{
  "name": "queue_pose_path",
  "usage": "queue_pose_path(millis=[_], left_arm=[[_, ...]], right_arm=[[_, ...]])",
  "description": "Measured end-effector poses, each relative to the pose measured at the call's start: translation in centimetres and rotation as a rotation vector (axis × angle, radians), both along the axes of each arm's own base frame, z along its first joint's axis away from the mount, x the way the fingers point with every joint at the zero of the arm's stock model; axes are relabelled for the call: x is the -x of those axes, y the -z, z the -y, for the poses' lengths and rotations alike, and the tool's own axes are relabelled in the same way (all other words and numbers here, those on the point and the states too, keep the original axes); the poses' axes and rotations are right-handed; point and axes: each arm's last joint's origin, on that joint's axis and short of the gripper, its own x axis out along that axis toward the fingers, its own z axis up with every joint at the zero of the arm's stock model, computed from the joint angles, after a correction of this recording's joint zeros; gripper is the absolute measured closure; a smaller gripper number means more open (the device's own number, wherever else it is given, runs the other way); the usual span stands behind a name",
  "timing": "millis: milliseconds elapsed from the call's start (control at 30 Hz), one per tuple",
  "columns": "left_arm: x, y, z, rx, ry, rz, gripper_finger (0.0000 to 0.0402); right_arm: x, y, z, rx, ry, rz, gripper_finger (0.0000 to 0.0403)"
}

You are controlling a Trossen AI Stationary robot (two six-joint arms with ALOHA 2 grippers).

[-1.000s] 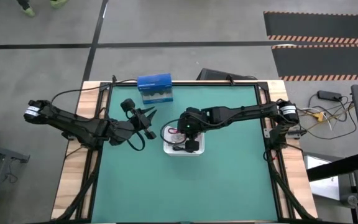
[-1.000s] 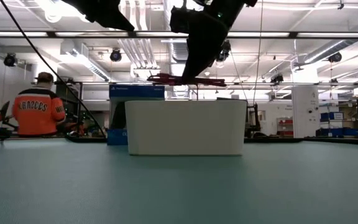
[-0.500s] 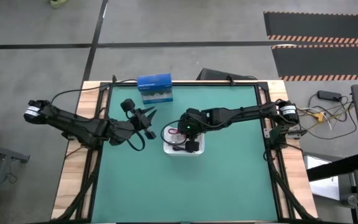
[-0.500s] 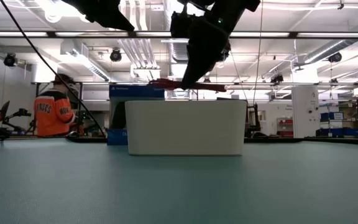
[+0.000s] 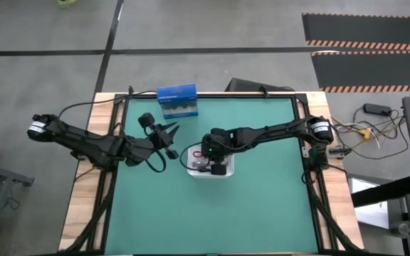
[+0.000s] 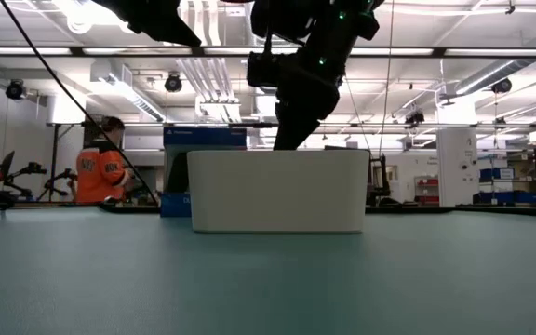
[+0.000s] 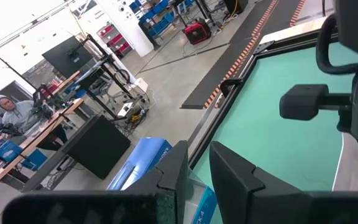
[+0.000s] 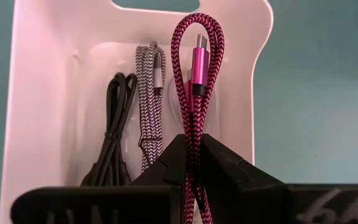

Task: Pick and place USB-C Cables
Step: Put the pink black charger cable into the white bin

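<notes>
My right gripper (image 8: 192, 140) is shut on the magenta-red cable (image 8: 194, 68) over the white tray (image 8: 42, 74). In the high view it (image 5: 205, 156) sits above the tray (image 5: 226, 171). In the low view it (image 6: 287, 140) reaches down behind the tray wall (image 6: 277, 191), which hides the cable. A black cable (image 8: 114, 124) and a grey-silver cable (image 8: 149, 93) lie on the tray floor. The white-pinkish cable is not plainly visible. My left gripper (image 5: 171, 132) is open and empty, left of the tray. My right gripper pinches the folded strands of the magenta-red cable (image 8: 194, 127) between its two fingers, coming from above and pointing down into the tray. The looped end with the plug (image 8: 199, 56) sticks out past the fingertips. Whether it touches the tray floor, I cannot tell.
A blue box (image 5: 177, 99) stands near the table's far edge, behind the tray; it also shows in the low view (image 6: 175, 167) and the left wrist view (image 7: 142, 162). A person in orange (image 6: 100, 172) is in the room beyond the table.
My right gripper has gone down into the tray and a little toward the table's left, still shut on the magenta-red cable. The cable hung level above the tray rim in the low view and has now sunk behind the tray wall.
</notes>
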Motion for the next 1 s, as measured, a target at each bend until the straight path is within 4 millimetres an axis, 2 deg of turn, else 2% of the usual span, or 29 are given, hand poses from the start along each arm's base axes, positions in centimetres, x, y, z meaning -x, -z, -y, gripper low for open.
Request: queue_pose_path(millis=[633, 1000], left_arm=[[0.0, 0.0, 0.0, 0.0, 0.0, 0.0, 0.0349], [0.0, 0.0, 0.0, 0.0, 0.0, 0.0, 0.0349]], right_arm=[[-0.3, 0.6, 0.1, 0.003, -0.004, -0.004, 0.0376], [-0.8, 2.2, 0.1, 0.008, -0.013, -0.034, 0.0376]])
